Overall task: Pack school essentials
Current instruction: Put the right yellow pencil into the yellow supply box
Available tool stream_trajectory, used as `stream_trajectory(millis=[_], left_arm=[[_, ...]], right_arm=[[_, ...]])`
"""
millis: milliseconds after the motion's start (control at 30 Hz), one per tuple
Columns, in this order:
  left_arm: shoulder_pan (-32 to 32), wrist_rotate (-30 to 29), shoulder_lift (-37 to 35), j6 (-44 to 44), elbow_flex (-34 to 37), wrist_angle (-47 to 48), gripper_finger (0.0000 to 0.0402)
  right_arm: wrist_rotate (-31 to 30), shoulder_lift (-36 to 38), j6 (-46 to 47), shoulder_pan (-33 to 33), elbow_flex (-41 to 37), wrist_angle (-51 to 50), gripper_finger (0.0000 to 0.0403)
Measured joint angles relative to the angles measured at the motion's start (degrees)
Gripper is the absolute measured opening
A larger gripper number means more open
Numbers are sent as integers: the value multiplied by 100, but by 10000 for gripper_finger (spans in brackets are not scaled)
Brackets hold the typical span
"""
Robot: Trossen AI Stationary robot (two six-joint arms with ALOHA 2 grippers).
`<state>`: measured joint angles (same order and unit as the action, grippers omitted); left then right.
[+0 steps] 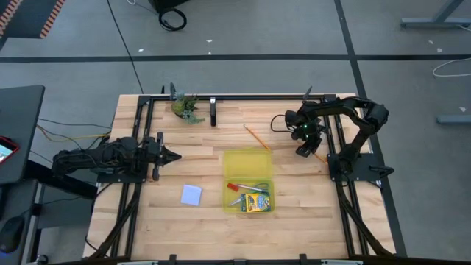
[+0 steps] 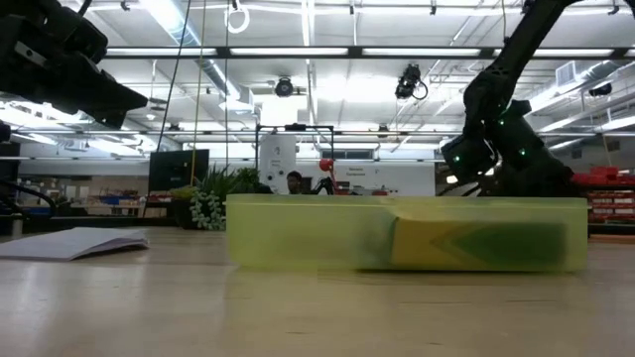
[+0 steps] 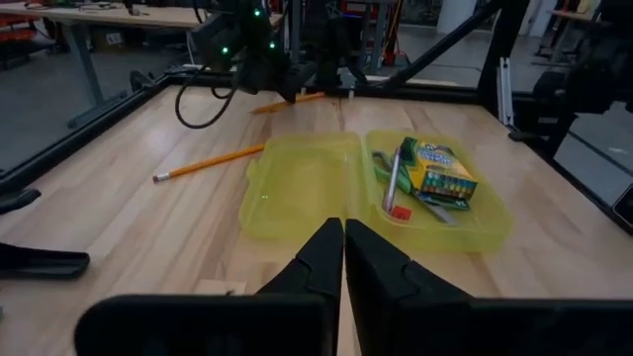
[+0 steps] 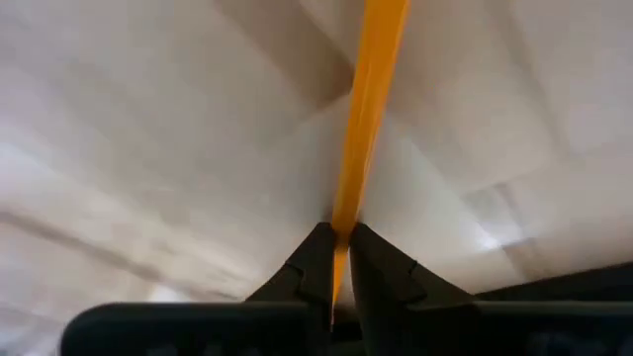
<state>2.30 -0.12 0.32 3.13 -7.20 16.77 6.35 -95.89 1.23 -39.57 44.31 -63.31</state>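
Right at the near end of the yellow case sit the crayon box, the scissors and a pen. They lie in its near half. The far half of the case is bare.

Just left of the case, on the wooden table, lies the blue note pad. It does not touch the case.

Farther left of the case is the left gripper. Its fingers are pressed together and hold nothing. It points toward the case, well apart from it.

Just past the far edge of the case lies an orange pencil, flat on the wood.

To the right of the case, beyond its far corner, the right gripper is down low. Its fingers are pinched on a second orange pencil.

Far back, away from the case, a green leafy toy sits by the black frame.
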Motion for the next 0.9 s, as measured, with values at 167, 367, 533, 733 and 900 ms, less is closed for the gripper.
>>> stream_trajectory(millis=[167, 367, 533, 733, 900], left_arm=[[0, -2, 0, 31, 0, -1, 19], [-1, -13, 0, 29, 0, -3, 15], [0, -120, 0, 27, 0, -12, 22], [-1, -133, 0, 29, 0, -17, 17], [0, -162, 2, 31, 0, -21, 12]], right_arm=[[484, 205, 32, 57, -2, -71, 37], [859, 380, 86, 202, 2, -103, 37], [1288, 486, 293, 346, 2, 112, 37], [1906, 553, 647, 745, 47, 869, 37], [1906, 553, 891, 1266, 437, 1132, 37]])
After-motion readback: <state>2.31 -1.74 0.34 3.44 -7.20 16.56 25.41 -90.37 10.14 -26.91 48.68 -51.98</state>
